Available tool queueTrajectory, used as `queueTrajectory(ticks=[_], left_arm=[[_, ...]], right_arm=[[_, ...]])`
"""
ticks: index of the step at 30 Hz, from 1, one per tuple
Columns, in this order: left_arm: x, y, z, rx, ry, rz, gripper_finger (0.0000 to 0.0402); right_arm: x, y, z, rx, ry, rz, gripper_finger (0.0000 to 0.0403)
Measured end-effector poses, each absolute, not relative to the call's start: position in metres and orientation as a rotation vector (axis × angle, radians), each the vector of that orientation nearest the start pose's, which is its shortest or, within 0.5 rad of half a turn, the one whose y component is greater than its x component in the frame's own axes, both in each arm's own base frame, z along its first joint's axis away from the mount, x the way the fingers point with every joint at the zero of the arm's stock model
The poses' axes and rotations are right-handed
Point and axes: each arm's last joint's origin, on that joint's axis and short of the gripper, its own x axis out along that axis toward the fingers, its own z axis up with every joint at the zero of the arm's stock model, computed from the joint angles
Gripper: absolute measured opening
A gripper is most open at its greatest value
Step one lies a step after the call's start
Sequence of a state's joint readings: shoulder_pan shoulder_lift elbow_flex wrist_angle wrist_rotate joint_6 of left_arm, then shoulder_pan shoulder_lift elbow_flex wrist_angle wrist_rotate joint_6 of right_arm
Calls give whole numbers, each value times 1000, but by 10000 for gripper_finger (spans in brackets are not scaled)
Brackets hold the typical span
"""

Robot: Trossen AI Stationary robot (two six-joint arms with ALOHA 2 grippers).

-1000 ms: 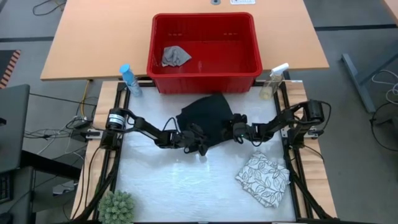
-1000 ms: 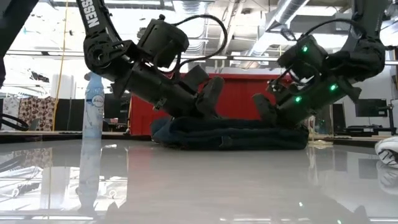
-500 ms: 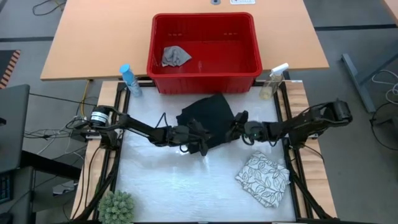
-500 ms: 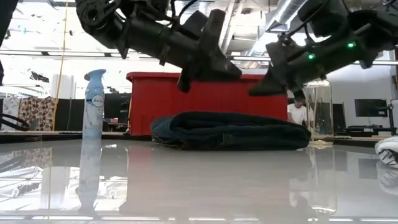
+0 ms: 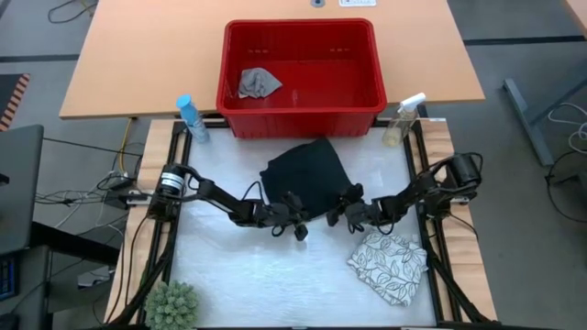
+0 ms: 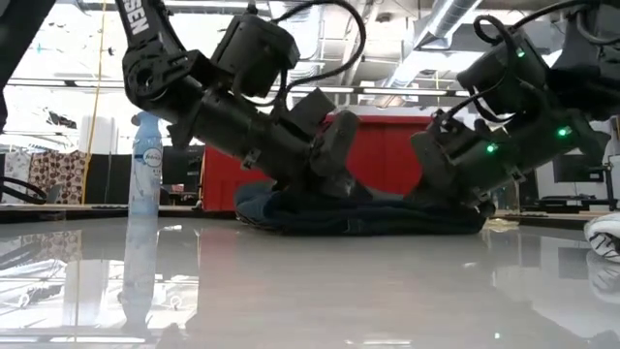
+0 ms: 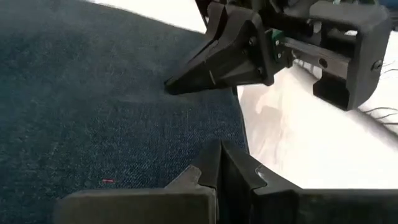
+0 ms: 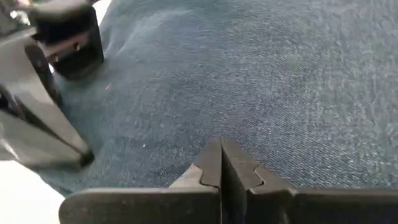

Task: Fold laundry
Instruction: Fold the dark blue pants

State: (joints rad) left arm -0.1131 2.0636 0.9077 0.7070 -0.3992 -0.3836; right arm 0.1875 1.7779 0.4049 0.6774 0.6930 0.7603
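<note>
Both end effectors, left and right, press fingers-together, holding nothing, on the folded jeans, and one push could mess up the fold.

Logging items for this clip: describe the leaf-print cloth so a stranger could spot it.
On the white table, look toward the near right corner, in front of the right gripper. The leaf-print cloth lies there folded: white with grey leaves, unlike the dark jeans beside the red basket.

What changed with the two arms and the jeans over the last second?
Both arms lifted off the folded jeans half a second ago, then came back down. Now the left gripper and right gripper, both shut and holding nothing, press at the near edge. The jeans, leaf-print cloth, grey cloth and red basket stayed put.
</note>
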Motion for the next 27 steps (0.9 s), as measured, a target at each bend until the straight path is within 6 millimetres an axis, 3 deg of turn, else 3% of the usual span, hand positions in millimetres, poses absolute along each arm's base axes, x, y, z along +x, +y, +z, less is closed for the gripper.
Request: queueTrajectory(ticks=[5,11,18,23,27], left_arm=[[382,-33,101,-293,366,338,0],[380,-31,147,-242,257,333,0],[373,-9,188,-152,126,495,0],[373,26,179,-121,162,598,0],[373,61,164,-131,204,619,0]], right_arm=[[251,30,82,466,374,-654,26],[250,32,133,392,258,-519,26],[237,6,185,297,98,-569,26],[231,-34,189,297,97,-698,26],[231,-59,181,311,131,-725,24]])
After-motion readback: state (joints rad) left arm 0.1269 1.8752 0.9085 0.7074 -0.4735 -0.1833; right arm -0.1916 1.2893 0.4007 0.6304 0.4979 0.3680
